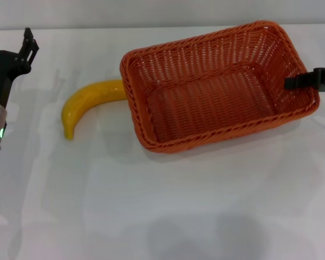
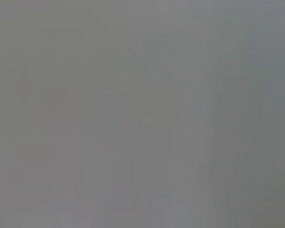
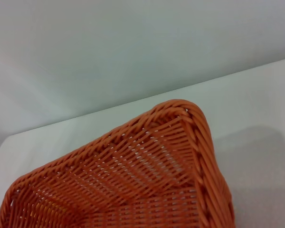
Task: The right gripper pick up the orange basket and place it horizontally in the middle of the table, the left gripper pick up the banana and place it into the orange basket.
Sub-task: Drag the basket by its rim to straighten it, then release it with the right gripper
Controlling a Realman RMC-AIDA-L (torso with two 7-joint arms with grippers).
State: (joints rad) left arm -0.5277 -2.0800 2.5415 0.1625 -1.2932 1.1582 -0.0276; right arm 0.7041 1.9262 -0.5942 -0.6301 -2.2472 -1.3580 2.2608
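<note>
Surface: white, smooth, faintly glossy tabletop (image 1: 168, 206) fills the head view, ending at a pale wall along the 12 o'clock edge.
Basket: large rectangular orange woven plastic-wicker basket (image 1: 206, 103) with a braided rim sits upright at roughly 1 o'clock of the scene's centre, skewed so its long axis climbs toward 2 o'clock. Nothing lies inside it.
Right pincer: slim black right pincer (image 1: 299, 81) reaches in from the 3 o'clock edge and meets the basket's short end wall at the rim. Whether it is clenched on the rim or released cannot be told. The right wrist view looks down over a corner of the same basket (image 3: 147, 180).
Banana: single curved smooth yellow banana (image 1: 86, 104) lies flat at 9 o'clock of the basket, one end touching or just slipping behind the basket's wall, the other end pointing toward 7 o'clock.
Left pincer: black pronged left pincer (image 1: 28, 43) hangs at the 10 o'clock corner, prongs apart and grasping nothing, well apart from the banana, which lies toward its 4 o'clock.
Open room: bare surface spreads from 4 to 8 o'clock below both things. The basket's far corner lies near the surface's 12 o'clock edge.
Left wrist view: plain grey, nothing can be made out.
</note>
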